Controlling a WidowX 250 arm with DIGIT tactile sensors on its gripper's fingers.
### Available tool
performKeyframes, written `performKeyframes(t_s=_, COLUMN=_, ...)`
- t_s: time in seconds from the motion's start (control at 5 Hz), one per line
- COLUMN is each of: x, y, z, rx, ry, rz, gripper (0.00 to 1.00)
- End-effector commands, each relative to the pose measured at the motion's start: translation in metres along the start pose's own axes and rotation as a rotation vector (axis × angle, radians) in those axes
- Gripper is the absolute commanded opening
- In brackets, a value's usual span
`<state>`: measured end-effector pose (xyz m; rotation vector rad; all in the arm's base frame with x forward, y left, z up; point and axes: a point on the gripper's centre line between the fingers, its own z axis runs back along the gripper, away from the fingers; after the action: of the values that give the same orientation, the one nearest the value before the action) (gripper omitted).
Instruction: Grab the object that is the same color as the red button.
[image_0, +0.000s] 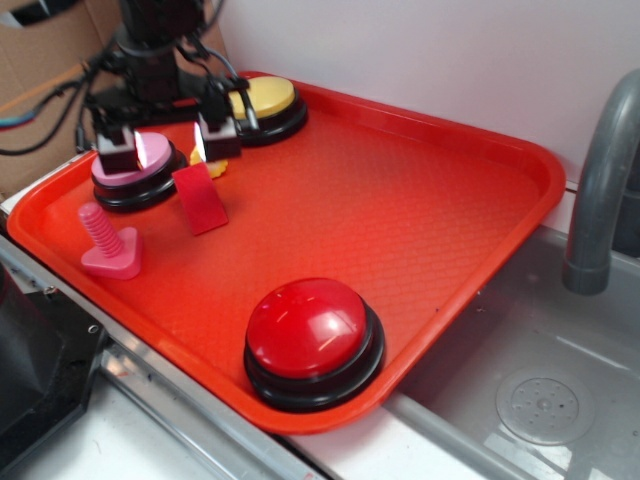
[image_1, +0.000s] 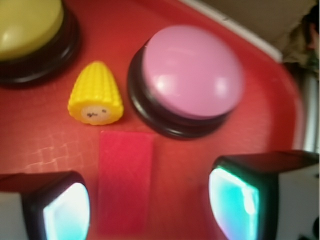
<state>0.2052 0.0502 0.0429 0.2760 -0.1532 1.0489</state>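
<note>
A: What sits on the red tray (image_0: 480, 200)?
B: The red button (image_0: 312, 338) at the near edge; the pink button (image_1: 192, 75) and yellow button (image_1: 27, 25) far left.
A: The pincer?
B: The gripper (image_1: 150, 202) hangs above the tray, jaws wide, holding nothing.
A: And the red block (image_1: 125, 182)?
B: Between the fingers, just near of the corn toy (image_1: 96, 95).
</note>
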Motion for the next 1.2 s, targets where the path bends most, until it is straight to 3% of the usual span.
performKeyframes(t_s=0.0, x=0.016, y=0.002, z=-0.033, rx=-0.067, ry=0.054, rz=0.0, gripper=1.0)
performKeyframes(t_s=0.2, x=0.015, y=0.004, z=-0.039, rx=-0.112, ry=0.118, rz=-0.015, gripper=1.0)
performKeyframes(t_s=0.4, x=0.011, y=0.004, z=-0.039, rx=-0.167, ry=0.13, rz=-0.003, gripper=1.0)
performKeyframes(t_s=0.6, x=0.01, y=0.003, z=-0.037, rx=-0.164, ry=0.126, rz=-0.034, gripper=0.0)
performKeyframes(t_s=0.8, x=0.01, y=0.002, z=-0.03, rx=-0.18, ry=0.117, rz=-0.064, gripper=0.0)
performKeyframes(t_s=1.0, x=0.008, y=-0.004, z=0.009, rx=-0.197, ry=0.042, rz=-0.216, gripper=0.0)
